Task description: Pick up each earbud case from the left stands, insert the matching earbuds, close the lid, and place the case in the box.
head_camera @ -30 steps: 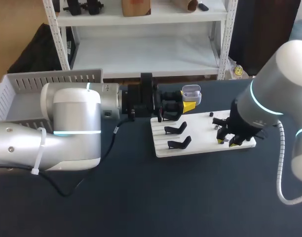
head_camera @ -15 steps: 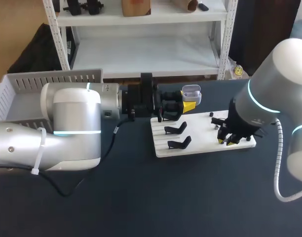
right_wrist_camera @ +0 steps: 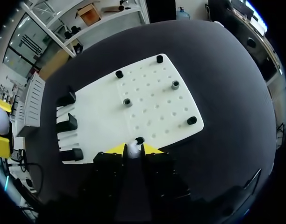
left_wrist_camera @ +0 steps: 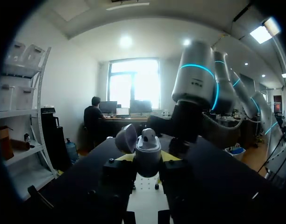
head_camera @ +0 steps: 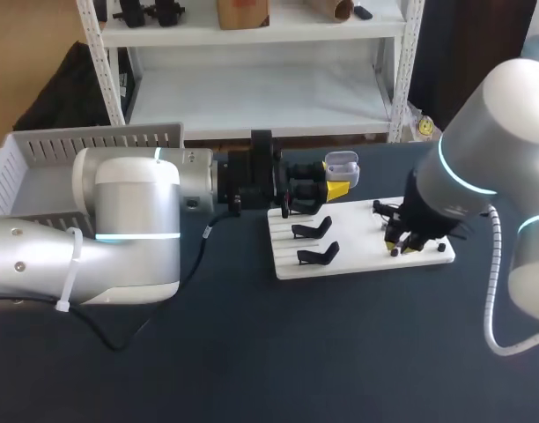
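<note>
My left gripper (head_camera: 327, 186) holds a white earbud case (head_camera: 342, 166) above the table behind the white board (head_camera: 358, 251). In the left wrist view the case (left_wrist_camera: 148, 150) sits upright between the yellow-tipped fingers (left_wrist_camera: 125, 158), its lid (left_wrist_camera: 126, 138) swung open. My right gripper (head_camera: 401, 243) is low over the board's right half. The right wrist view shows that gripper (right_wrist_camera: 133, 149) shut on a small white earbud (right_wrist_camera: 132, 150), right beside a black holder (right_wrist_camera: 139, 140).
The white board (right_wrist_camera: 101, 116) carries several black earbud holders (right_wrist_camera: 175, 84) on its perforated half. Three empty black stands (right_wrist_camera: 68, 122) line its other half. A grey slatted box (head_camera: 40, 163) stands at the far left, behind my left arm.
My right gripper has closed on the earbud and shifted slightly left and back over the board. The left arm and the case have not moved.
</note>
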Controlling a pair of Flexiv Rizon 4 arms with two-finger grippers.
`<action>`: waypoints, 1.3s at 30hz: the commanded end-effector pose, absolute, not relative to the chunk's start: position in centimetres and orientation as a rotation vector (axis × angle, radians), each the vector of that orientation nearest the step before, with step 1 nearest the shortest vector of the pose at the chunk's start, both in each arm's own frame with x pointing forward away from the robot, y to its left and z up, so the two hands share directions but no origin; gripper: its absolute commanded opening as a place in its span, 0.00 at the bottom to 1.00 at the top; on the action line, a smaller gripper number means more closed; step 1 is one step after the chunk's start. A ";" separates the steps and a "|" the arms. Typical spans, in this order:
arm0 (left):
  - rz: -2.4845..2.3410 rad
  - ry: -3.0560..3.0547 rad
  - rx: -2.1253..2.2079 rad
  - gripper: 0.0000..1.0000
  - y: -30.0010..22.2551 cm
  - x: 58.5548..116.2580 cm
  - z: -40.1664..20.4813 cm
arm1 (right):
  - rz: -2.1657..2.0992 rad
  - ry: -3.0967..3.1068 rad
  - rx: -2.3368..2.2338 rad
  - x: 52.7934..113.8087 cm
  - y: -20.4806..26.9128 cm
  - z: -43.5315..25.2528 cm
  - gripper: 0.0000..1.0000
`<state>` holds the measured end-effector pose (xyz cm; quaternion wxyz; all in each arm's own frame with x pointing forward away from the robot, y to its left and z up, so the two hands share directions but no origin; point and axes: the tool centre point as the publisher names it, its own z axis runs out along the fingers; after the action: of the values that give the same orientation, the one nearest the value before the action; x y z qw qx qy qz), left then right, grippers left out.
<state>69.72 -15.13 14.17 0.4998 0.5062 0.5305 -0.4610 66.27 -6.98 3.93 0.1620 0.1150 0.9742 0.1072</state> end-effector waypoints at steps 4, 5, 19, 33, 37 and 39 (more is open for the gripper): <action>-1.114 1.283 1.222 0.00 -15.2 69.7 14.1 | 0.266 2.800 0.295 64.7 -7.3 7.9 0.00; -1.114 1.283 1.222 0.00 -15.2 69.7 14.1 | 0.274 2.806 0.296 64.6 -7.4 8.5 0.00; -1.114 1.283 1.222 0.00 -15.2 69.7 14.1 | 0.197 2.845 -0.011 62.4 -8.7 18.1 0.00; -1.114 1.283 1.222 0.00 -15.2 69.7 14.1 | 0.244 2.759 -0.348 61.3 -6.4 23.7 0.00; -1.114 1.283 1.222 0.00 -15.2 69.7 14.1 | 0.243 2.740 -0.470 61.1 -5.3 24.2 0.00; -1.114 1.283 1.222 0.00 -15.2 69.7 14.1 | 0.236 2.733 -0.526 60.9 -4.7 24.3 0.00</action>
<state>69.72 -15.14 14.17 0.4998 0.5062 0.5305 -0.4610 60.86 -5.14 23.97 0.1803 -0.1778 0.9636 0.0859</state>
